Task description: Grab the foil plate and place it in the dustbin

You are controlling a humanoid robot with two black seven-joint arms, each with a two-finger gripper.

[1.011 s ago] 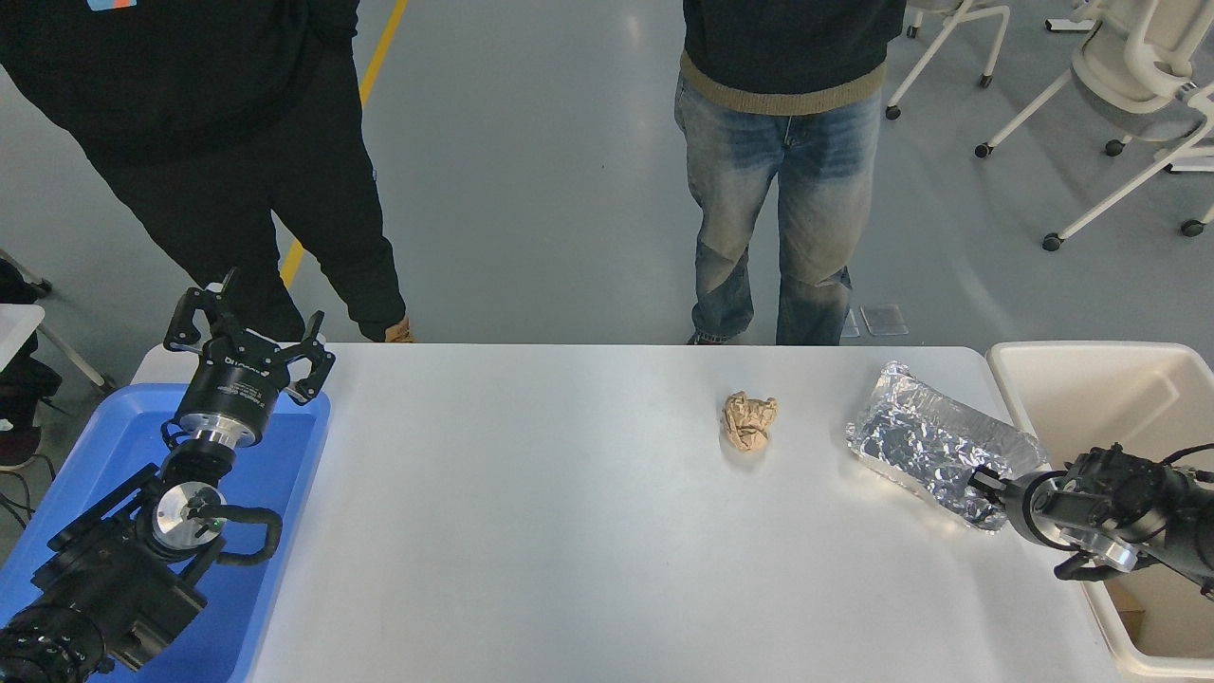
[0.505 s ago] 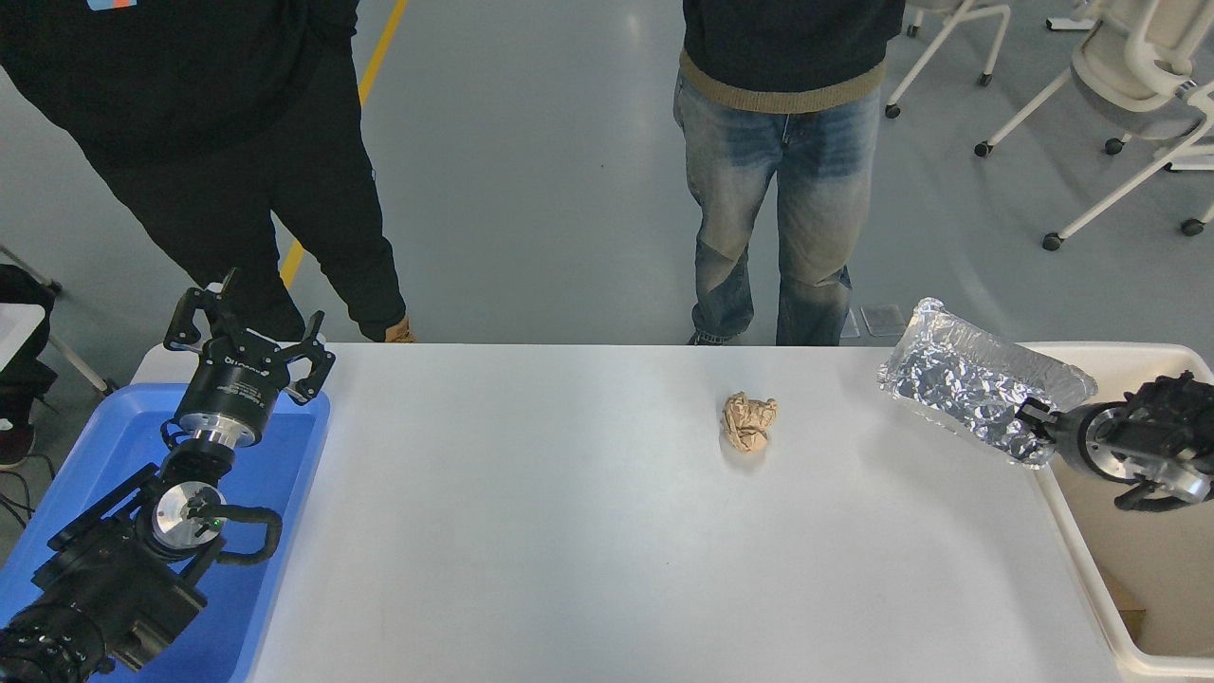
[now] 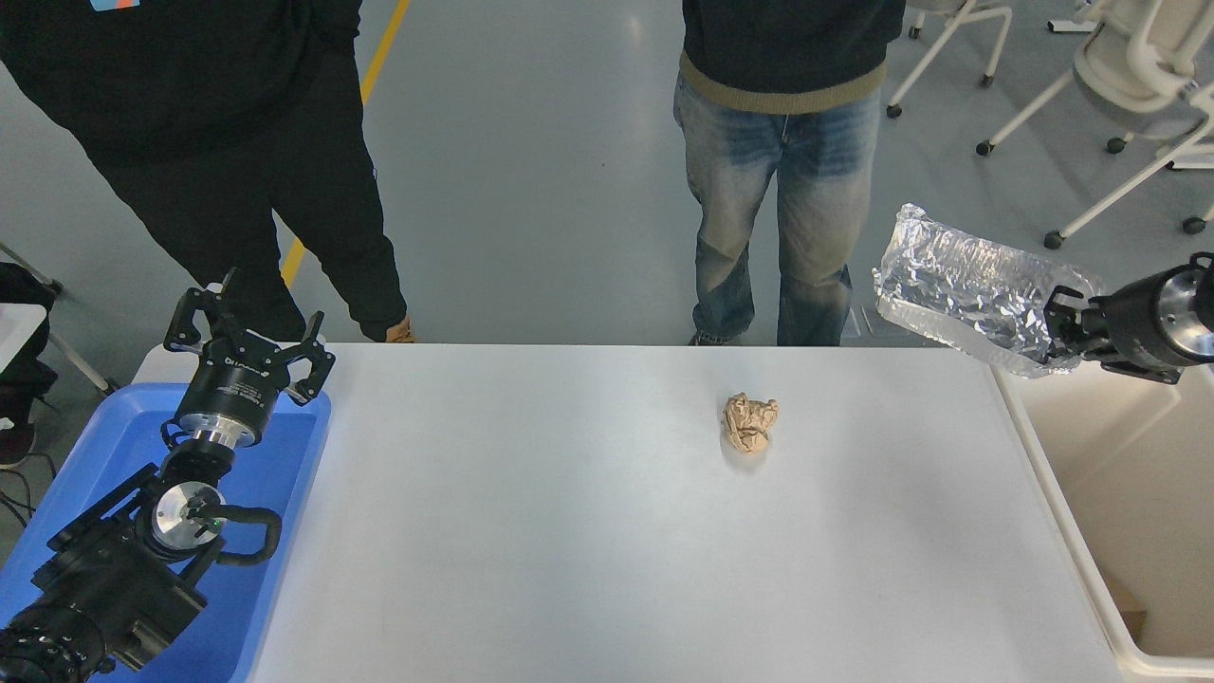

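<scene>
Carry step: right gripper clenched on foil plate, lifted clear; next, swing over dustbin, release.

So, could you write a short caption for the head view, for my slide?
Right hand holds the foil plate aloft beside the dustbin; a crumpled paper ball lies on the table.

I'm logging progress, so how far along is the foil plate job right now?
Pickup is done: the right tool grips the foil plate by one end, lifted clear of the table. It is in the air beside the dustbin. Left: carry it over and release. The left tool is parked.
</scene>
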